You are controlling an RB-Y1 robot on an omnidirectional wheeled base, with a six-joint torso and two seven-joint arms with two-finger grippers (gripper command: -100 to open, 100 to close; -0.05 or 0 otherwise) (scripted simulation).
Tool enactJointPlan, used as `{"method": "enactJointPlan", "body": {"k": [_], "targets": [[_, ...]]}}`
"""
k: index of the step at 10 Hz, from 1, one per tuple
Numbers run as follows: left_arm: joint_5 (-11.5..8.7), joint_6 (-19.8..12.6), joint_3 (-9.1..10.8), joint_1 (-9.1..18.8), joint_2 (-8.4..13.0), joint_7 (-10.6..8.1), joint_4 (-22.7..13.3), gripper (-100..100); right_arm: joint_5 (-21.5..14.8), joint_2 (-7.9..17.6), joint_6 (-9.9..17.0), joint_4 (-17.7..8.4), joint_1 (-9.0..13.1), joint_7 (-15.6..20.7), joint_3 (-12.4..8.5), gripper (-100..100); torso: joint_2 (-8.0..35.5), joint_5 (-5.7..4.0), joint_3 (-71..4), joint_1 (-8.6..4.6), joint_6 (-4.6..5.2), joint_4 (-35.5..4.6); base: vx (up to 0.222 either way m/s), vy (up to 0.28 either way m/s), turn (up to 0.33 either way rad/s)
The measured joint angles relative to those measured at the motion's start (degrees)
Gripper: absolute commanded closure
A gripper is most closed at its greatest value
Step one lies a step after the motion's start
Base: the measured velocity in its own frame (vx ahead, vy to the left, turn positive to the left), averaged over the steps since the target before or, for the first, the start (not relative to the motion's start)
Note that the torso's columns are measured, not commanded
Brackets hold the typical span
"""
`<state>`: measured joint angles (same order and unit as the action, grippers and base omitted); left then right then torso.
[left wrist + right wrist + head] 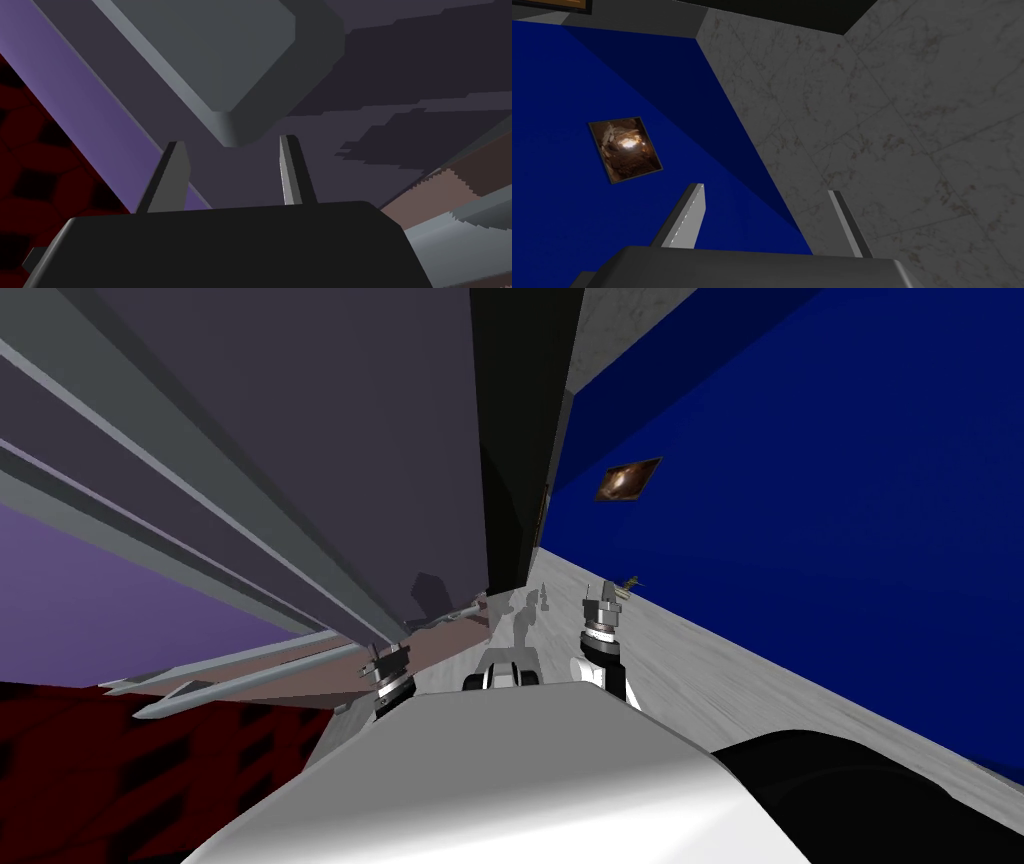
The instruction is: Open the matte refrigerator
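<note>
Hovering at the handle's end | left gripper (231, 141) released, fingers spread, the rounded end of the grey handle (235, 75) just beyond the fingertips, not gripped | dark matte refrigerator (330, 438) front at my 10 to 12 o'clock, very close | right gripper (605, 593) at 1 o'clock, released, holding nothing
</note>
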<state>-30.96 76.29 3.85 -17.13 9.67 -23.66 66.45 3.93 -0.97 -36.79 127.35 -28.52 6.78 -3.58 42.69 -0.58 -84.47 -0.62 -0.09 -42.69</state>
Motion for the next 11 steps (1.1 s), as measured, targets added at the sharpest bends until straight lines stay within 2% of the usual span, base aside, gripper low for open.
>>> {"method": "enactJointPlan", "body": {"k": [6, 7, 9, 11], "targets": [[0.81, 4.12, -1.50, -1.58, -1.28, -0.72, -2.00, 100, 0.00, 0.00, 0.00, 0.00, 0.01, 0.00, 0.00, 0, 0.40, -0.02, 0.20, 0.12, -0.25, -0.07, 0.015, 0.003, -0.021], [0.85, 4.02, -1.68, -1.73, -1.43, -0.72, -2.23, -100, 0.00, 0.00, 0.00, 0.00, 0.01, 0.00, 0.00, 0, 0.28, 0.05, 0.16, 0.17, -0.17, -0.02, 0.051, -0.081, 0.025], [0.26, 5.65, -1.48, -2.29, -1.83, -0.51, -1.38, -100, 0.00, -0.02, 0.00, 0.00, 0.01, 0.00, 0.02, 0, -0.36, 0.40, -0.10, 0.18, 0.07, 0.36, 0.026, -0.159, 0.031], [-0.17, 6.44, -1.31, -2.59, -2.06, -0.19, -0.55, -100, 0.00, -0.01, 0.00, 0.00, 0.01, 0.00, 0.01, 0, -0.39, 0.59, -0.12, 0.81, 0.10, 0.37, -0.004, -0.054, 0.026]]}}
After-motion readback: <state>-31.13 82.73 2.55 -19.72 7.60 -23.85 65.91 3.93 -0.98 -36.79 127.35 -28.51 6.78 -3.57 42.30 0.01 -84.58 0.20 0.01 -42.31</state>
